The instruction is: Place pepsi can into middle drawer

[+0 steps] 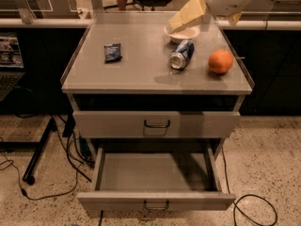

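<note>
The pepsi can (181, 54) lies on its side on the cabinet top, between a white bowl and an orange, silver end toward me. My gripper (188, 14), cream-coloured on a white arm, hangs at the top of the view above the bowl, behind and above the can, not touching it. The middle drawer (156, 200) is pulled out below, its grey tray showing nothing inside. The drawer front above it (156, 124) is closed.
A white bowl (182, 33) stands behind the can. An orange (220, 61) sits to the can's right near the edge. A dark blue snack packet (113, 52) lies at the left. Cables and a stand leg (40, 149) lie on the floor at left.
</note>
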`<state>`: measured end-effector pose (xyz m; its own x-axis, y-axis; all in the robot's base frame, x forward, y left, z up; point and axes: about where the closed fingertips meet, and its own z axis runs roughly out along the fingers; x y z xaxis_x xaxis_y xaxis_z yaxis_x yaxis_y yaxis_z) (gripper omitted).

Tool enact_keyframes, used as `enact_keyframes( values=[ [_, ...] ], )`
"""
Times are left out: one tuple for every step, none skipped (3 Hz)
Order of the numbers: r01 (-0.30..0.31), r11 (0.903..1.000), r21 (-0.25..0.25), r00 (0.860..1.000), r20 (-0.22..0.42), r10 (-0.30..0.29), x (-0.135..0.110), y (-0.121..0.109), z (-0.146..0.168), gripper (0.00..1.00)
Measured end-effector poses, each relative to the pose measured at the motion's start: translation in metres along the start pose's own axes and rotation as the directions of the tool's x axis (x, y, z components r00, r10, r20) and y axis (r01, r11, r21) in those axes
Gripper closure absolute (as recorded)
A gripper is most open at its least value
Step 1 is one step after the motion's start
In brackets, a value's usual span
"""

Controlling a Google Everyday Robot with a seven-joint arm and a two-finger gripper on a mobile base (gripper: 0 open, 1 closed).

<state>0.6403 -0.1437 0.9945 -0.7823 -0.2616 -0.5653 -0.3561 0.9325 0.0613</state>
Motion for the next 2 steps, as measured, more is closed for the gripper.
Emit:
enact_keyframes(
  values=[
    [-0.054, 0.9985, 0.012, 0.998, -0.041, 0.054, -0.014, -0.005, 0.02, 0.0],
    [-0.118, 0.9919, 0.047, 0.989, -0.08, 0.122, -0.019, -0.023, 0.044, 0.0]
  ],
)
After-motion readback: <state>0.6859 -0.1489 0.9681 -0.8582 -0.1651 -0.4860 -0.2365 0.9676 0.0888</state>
